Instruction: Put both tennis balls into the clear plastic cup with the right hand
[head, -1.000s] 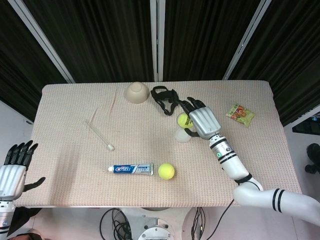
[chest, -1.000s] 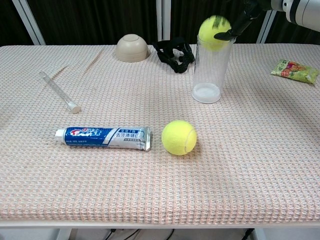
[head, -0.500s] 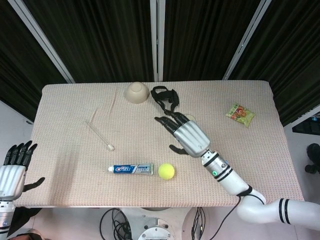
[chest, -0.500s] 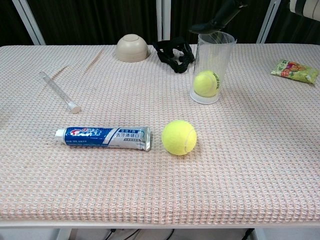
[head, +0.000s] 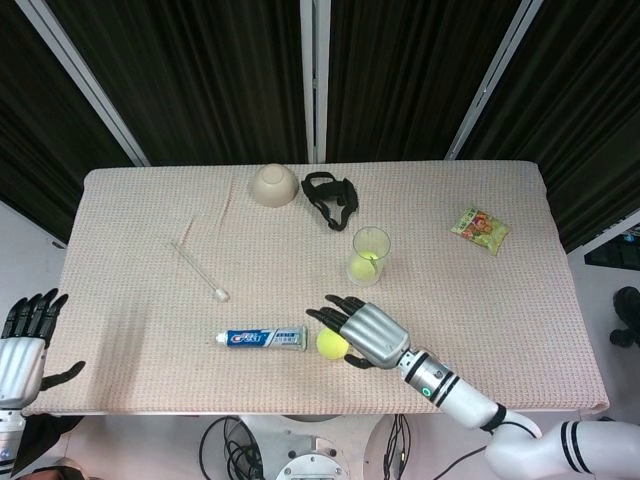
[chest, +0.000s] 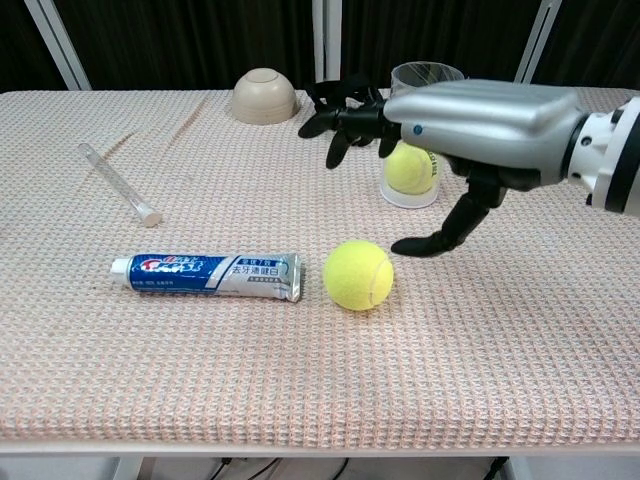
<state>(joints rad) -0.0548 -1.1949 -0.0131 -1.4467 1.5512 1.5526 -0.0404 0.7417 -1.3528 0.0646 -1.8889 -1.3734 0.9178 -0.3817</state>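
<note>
The clear plastic cup (head: 370, 254) (chest: 428, 78) stands upright right of the table's middle with one tennis ball (head: 362, 267) (chest: 405, 167) at its bottom. The second tennis ball (head: 330, 344) (chest: 358, 274) lies on the cloth just right of the toothpaste tube. My right hand (head: 364, 333) (chest: 455, 118) hovers over that ball, fingers spread and holding nothing, not touching it. My left hand (head: 22, 345) hangs open off the table's near left corner, seen only in the head view.
A toothpaste tube (head: 266, 338) (chest: 206, 274) lies left of the loose ball. A clear tube (head: 199, 271) (chest: 118, 184) lies at the left. An upturned beige bowl (head: 274, 185) (chest: 265, 96) and a black strap (head: 331, 196) (chest: 341, 108) sit at the back, a snack packet (head: 480, 228) (chest: 590, 141) at the right.
The right hand let the first ball drop into the cup, then drew back toward the near edge and now hovers over the second ball. The left hand sank slightly.
</note>
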